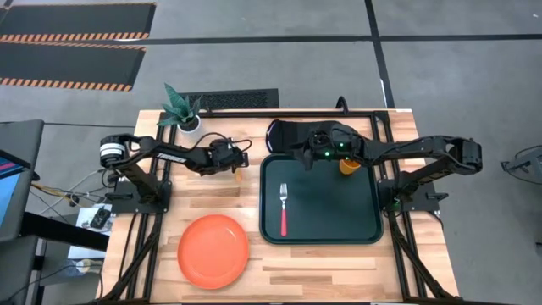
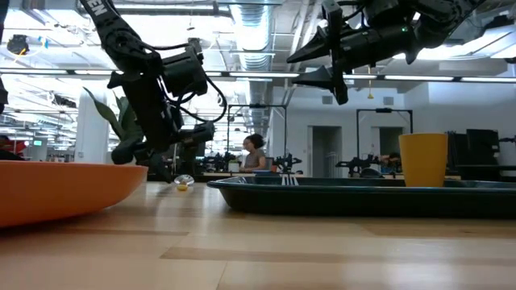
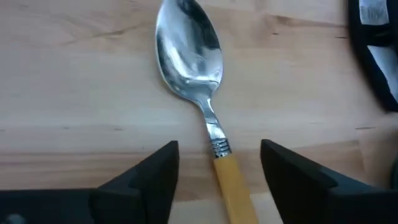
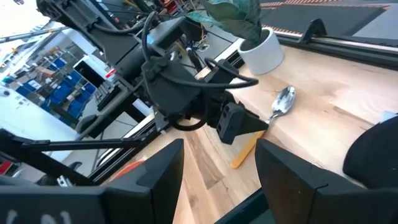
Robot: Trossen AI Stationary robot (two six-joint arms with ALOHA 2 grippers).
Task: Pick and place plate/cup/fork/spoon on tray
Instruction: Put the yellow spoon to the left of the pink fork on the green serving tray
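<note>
No words or labels can be read on anything here except the left arm. The tray (image 1: 320, 203) sits on the right half of the wooden table (image 1: 212, 199), and two things are on it. The fork (image 1: 284, 208) lies flat near the tray's left side, and the cup (image 1: 348, 164) stands up at its far edge, partly hidden under the right arm from above. From low down, the cup (image 2: 422, 159) shows clearly over the tray rim (image 2: 363, 196). The plate (image 1: 212, 250) rests on the bare table to the left of the tray, and its edge is cut off in the low view. The spoon (image 3: 199, 81) lies on the wood just left of the tray's far corner, and its yellow handle runs out of sight between the left gripper (image 3: 219, 168) fingers. Those fingers are spread apart on each side of the handle, not touching it. The right gripper (image 1: 298, 153) hangs in the air over the tray's far left corner with its fingers apart and nothing in them. A dark mitt (image 1: 288, 133) behind the tray is mostly covered by that arm. A white pot (image 4: 262, 49) with a green plant stands near the spoon.
</note>
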